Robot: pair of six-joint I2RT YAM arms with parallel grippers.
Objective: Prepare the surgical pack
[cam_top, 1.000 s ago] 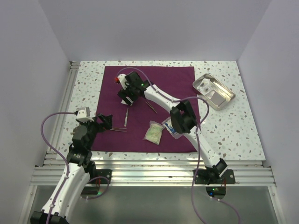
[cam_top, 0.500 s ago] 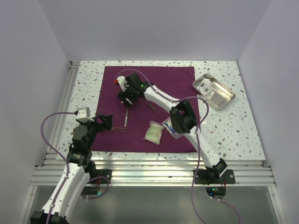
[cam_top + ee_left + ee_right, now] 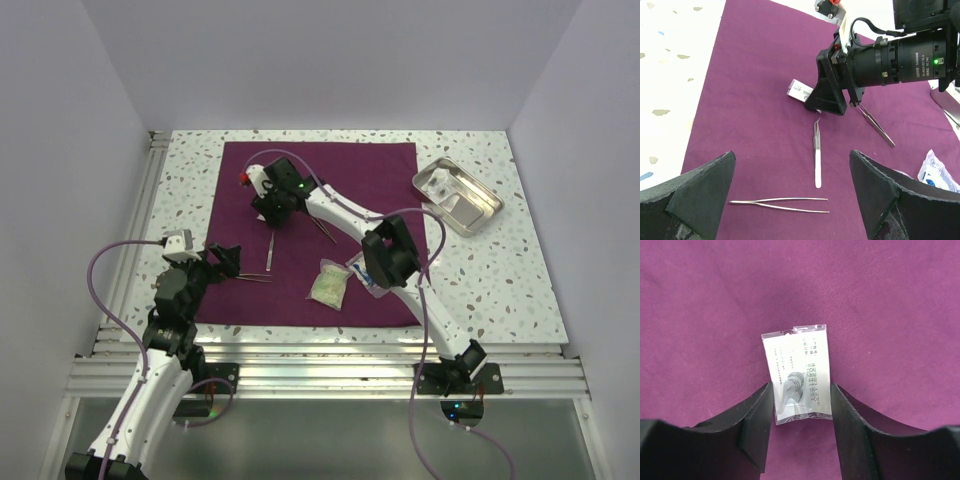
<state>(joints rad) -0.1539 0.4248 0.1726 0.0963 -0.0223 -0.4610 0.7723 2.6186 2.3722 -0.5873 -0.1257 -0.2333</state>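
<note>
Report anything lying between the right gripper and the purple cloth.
A small white packet lies flat on the cloth, directly between the fingers of the right gripper. Nothing else shows beneath it.

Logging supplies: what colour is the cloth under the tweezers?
Cloth: plain plum purple, clearest in top view.

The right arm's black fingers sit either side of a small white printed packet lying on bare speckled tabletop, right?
Not quite. The right wrist view shows the small white printed packet lying on the plum-purple woven cloth, with the right gripper straddling it.
</note>
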